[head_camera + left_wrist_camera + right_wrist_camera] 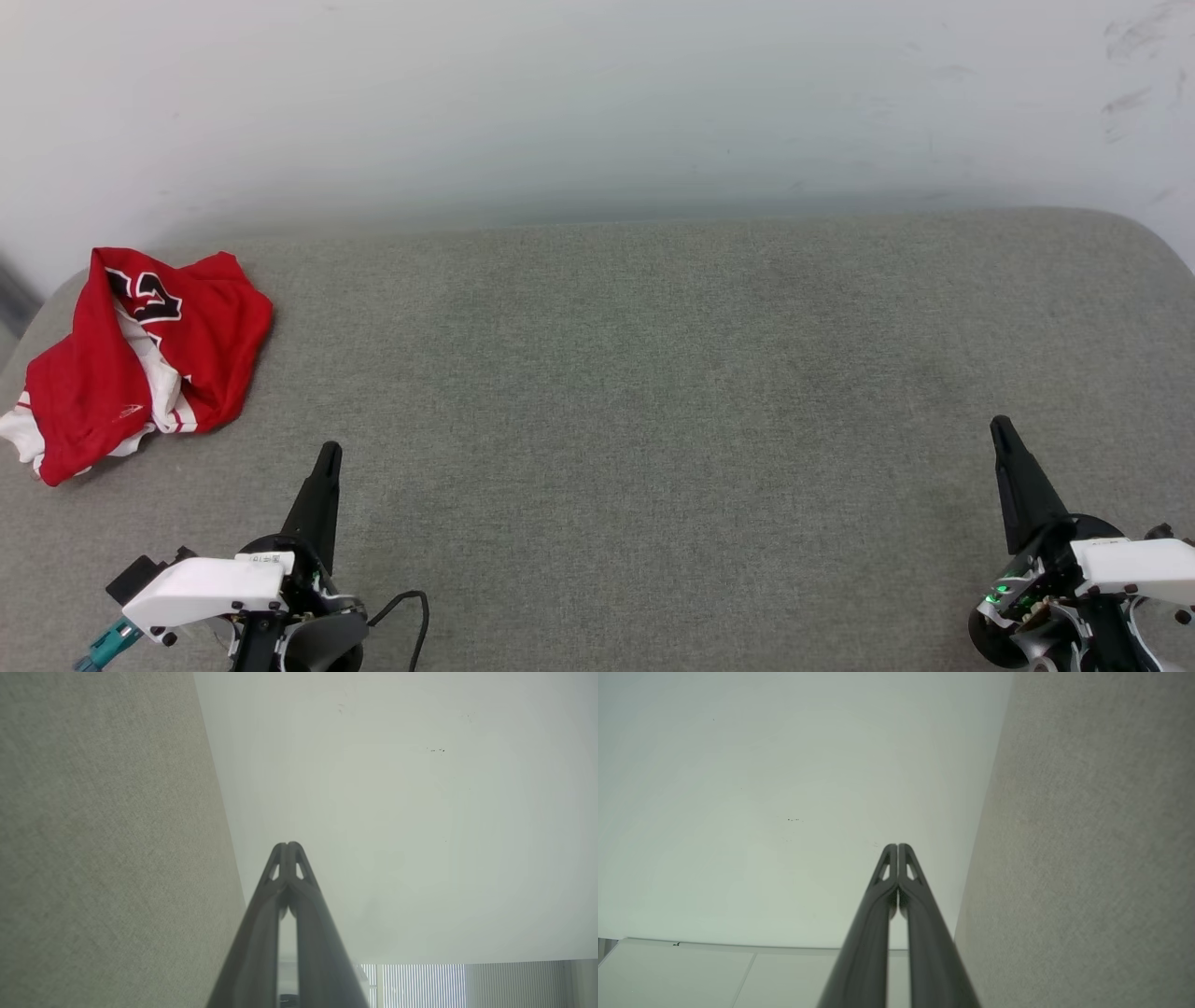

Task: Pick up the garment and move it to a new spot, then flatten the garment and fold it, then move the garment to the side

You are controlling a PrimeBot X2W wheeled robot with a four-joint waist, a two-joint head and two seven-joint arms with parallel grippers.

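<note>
The jersey lies crumpled at nine o'clock on the cushion. The left gripper at seven and the right gripper at five are both closed and empty.

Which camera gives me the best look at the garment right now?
Head view: the garment lies crumpled, in plain sight, at the far-left corner of the grey cushion. Both wrist views face cushion and white wall.

Scene lit evenly, diffusely; shadows kept faint, soft. Head view rendered sharp. Wrist views washed pale, hazy; fingers blurred near lens.
</note>
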